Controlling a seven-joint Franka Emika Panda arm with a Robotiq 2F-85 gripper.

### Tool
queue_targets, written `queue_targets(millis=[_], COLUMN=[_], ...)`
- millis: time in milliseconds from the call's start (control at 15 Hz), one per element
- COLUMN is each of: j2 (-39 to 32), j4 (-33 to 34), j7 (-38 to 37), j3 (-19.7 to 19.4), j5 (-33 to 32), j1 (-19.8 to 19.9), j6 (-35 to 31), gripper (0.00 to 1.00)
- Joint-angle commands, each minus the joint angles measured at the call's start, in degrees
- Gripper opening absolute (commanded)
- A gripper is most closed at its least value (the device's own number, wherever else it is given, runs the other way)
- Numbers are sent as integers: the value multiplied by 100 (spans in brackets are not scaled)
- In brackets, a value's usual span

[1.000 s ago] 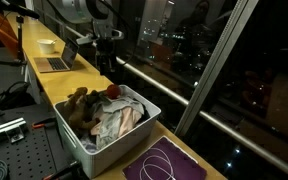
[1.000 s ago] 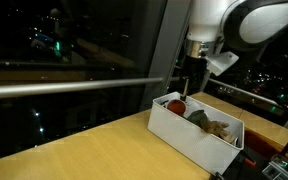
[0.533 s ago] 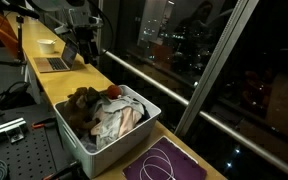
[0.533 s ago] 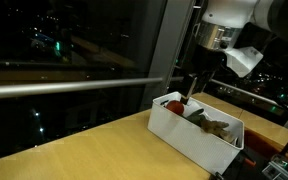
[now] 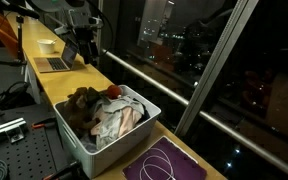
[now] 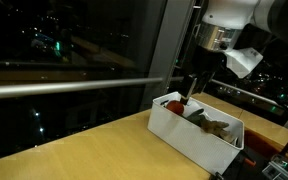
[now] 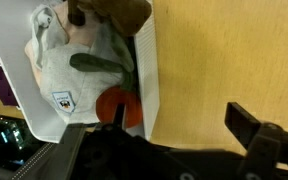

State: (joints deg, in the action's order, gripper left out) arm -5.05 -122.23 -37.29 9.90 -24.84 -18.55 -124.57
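Observation:
A white bin (image 5: pixel 119 140) stands on the wooden table (image 7: pixel 214 50), filled with soft things. Among them are a brown plush (image 5: pixel 81 100), a pale cloth toy (image 7: pixel 64 65) and a round red piece (image 7: pixel 119 103). In the other exterior view the bin (image 6: pixel 189 140) shows that red piece (image 6: pixel 174 103) at its far end. My gripper (image 7: pixel 179 118) hangs open beyond the bin, on the laptop side. In the wrist view one finger (image 7: pixel 119 113) shows against the red piece and the other finger (image 7: pixel 242 120) against bare table. Nothing is held. The first exterior view shows the gripper (image 5: pixel 87 57) (image 6: pixel 188 93) beyond the bin, near the laptop.
An open laptop (image 5: pixel 56 60) sits on the table beyond the bin. A purple mat (image 5: pixel 164 163) with a white cable lies at the near end. A dark window with a metal rail (image 6: pixel 64 88) runs along the table's far side.
A second ago the arm stood nearer the window; it swung toward the laptop side and rose a little. In the last half second nothing moves.

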Motion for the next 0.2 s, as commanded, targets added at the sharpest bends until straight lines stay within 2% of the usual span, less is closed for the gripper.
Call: queue_targets(millis=[0, 133], j2=[-2, -2], j4=[9, 9], j7=[-1, -1], j3=[92, 92], j5=[-4, -4], j1=[89, 89], j6=[13, 13], gripper=[100, 100])
